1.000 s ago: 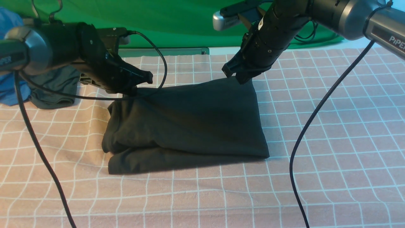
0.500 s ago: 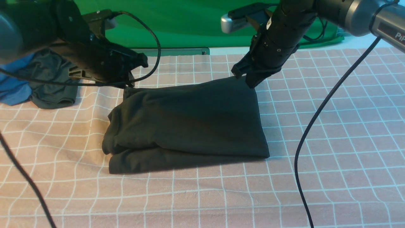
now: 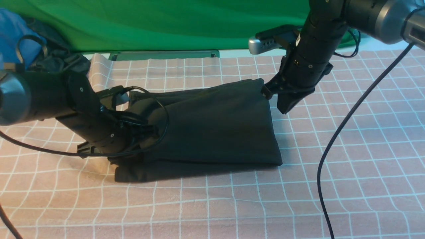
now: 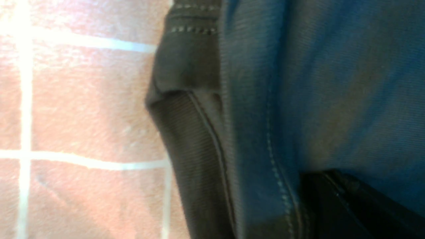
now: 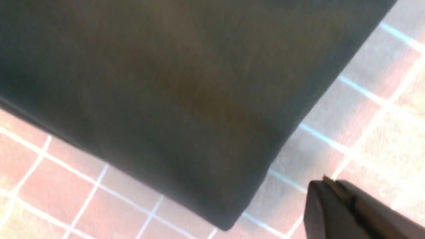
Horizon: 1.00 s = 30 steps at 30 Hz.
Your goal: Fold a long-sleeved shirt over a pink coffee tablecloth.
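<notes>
The black long-sleeved shirt [image 3: 215,126] lies folded in a rough rectangle in the middle of the pink coffee tablecloth [image 3: 348,149]. My left gripper [image 3: 149,132] is low at the shirt's left edge, shut, resting against the bunched folds. The left wrist view shows its dark tip [image 4: 348,205] against the shirt's fabric [image 4: 332,83], next to a ribbed hem [image 4: 192,149]; I see no fold between the fingers. Shut and empty, my right gripper [image 3: 286,106] hangs just off the shirt's far right corner. From the right wrist it [image 5: 327,186] shows over bare tablecloth [image 5: 365,116] beside the shirt [image 5: 166,83].
A green backdrop [image 3: 166,23] hangs behind the table. At the far left lie a blue garment [image 3: 13,33] and a dark one [image 3: 56,59], partly behind my left arm. The tablecloth's far left corner [image 3: 99,66] is turned up. A black cable [image 3: 332,149] hangs from the right arm.
My left gripper let go of the shirt's far left corner, swung down to its near left side and shut. The right gripper drew away rightward off the far right corner.
</notes>
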Each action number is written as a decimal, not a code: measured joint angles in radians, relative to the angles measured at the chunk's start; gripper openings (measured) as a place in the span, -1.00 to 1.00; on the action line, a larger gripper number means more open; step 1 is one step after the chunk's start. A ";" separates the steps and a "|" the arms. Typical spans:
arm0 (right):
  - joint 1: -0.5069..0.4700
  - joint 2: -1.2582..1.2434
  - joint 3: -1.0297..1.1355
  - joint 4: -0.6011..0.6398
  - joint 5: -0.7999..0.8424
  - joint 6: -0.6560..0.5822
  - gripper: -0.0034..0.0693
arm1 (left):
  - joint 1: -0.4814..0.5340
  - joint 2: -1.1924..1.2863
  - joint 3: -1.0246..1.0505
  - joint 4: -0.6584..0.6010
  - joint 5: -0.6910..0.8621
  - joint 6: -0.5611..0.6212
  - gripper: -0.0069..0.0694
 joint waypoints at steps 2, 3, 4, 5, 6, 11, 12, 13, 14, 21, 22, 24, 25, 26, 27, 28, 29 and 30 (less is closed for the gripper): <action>0.000 -0.027 0.038 0.000 -0.002 0.000 -0.79 | 0.004 -0.034 0.000 0.017 0.034 -0.005 -0.79; -0.001 -0.044 0.060 0.000 -0.002 0.000 -0.79 | 0.004 -0.053 0.000 0.023 0.043 -0.005 -0.79; -0.002 -0.058 0.079 0.000 -0.002 0.000 -0.79 | 0.005 -0.075 0.000 0.026 0.047 -0.005 -0.79; -0.003 -0.081 0.111 0.000 -0.002 0.000 -0.79 | 0.005 -0.111 0.000 0.027 0.050 -0.005 -0.79; -0.003 -0.084 0.117 0.000 -0.002 0.000 -0.79 | 0.005 -0.117 0.000 0.027 0.050 -0.005 -0.79; 0.001 -0.108 0.239 0.003 -0.048 0.021 -0.69 | 0.005 -0.226 0.000 -0.006 0.038 -0.006 -0.79; 0.005 -0.100 0.257 0.008 -0.075 0.023 -0.61 | 0.005 -0.229 0.001 -0.012 0.039 -0.004 -0.79; 0.010 -0.093 0.266 0.015 -0.100 0.023 -0.52 | 0.005 -0.229 0.005 -0.012 0.041 0.000 -0.79; 0.012 -0.091 0.269 0.017 -0.105 0.023 -0.48 | 0.005 -0.229 0.005 -0.012 0.041 0.001 -0.79; 0.022 -0.065 0.277 0.074 -0.231 0.028 0.26 | 0.005 -0.231 0.109 -0.024 0.039 0.009 -0.79; 0.022 -0.064 0.278 0.079 -0.234 0.027 0.29 | 0.005 -0.231 0.125 -0.025 0.039 0.010 -0.79; 0.022 -0.055 0.278 0.089 -0.239 0.026 0.31 | 0.005 -0.232 0.168 -0.030 0.041 0.010 -0.79; 0.022 -0.049 0.278 0.092 -0.239 0.025 0.32 | 0.005 -0.234 0.182 -0.035 0.040 0.010 -0.79; 0.022 -0.040 0.278 0.096 -0.239 0.025 0.33 | 0.005 -0.238 0.200 -0.038 0.037 0.010 -0.79; 0.022 -0.030 0.278 0.099 -0.235 0.025 0.33 | 0.005 -0.247 0.218 -0.043 0.033 0.010 -0.79; 0.022 -0.023 0.278 0.100 -0.230 0.025 0.33 | 0.005 -0.252 0.228 -0.044 0.030 0.010 -0.79; 0.022 -0.005 0.279 0.102 -0.217 0.025 0.33 | 0.005 -0.279 0.250 -0.051 0.024 0.010 -0.79; 0.022 0.006 0.279 0.105 -0.206 0.025 0.33 | 0.005 -0.295 0.260 -0.056 0.021 0.010 -0.79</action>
